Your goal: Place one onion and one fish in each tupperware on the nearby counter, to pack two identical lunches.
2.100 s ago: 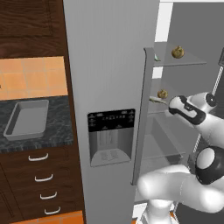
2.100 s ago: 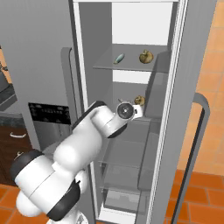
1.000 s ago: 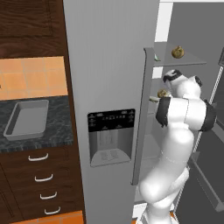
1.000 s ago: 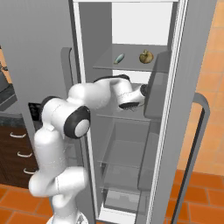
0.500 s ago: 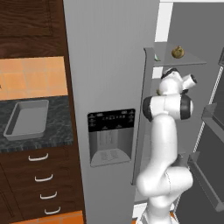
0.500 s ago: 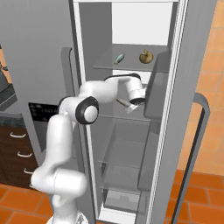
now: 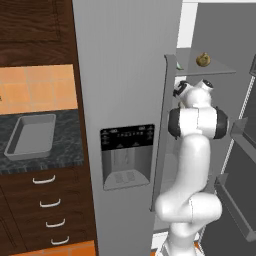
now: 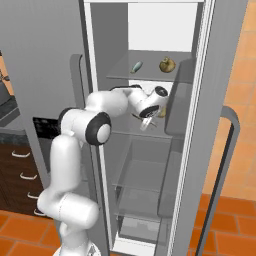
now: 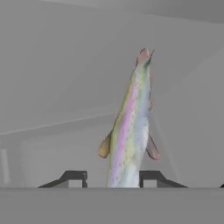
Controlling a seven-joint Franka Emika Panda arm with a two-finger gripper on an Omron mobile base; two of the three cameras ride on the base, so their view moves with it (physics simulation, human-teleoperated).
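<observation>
Fish [image 9: 130, 131] stands between your fingers [image 9: 74, 177], which look closed on its lower end, inside the fridge [image 8: 150, 165].

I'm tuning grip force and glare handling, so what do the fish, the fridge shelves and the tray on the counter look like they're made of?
Fish: soft-looking flesh with iridescent pink-green sheen, likely slippery.
Fridge shelves: apparently clear glass or plastic; the back wall shows through them.
Tray: plain matte grey, probably plastic; no highlights or reflections.
Counter: dark speckled stone, by its mottled pattern.
</observation>
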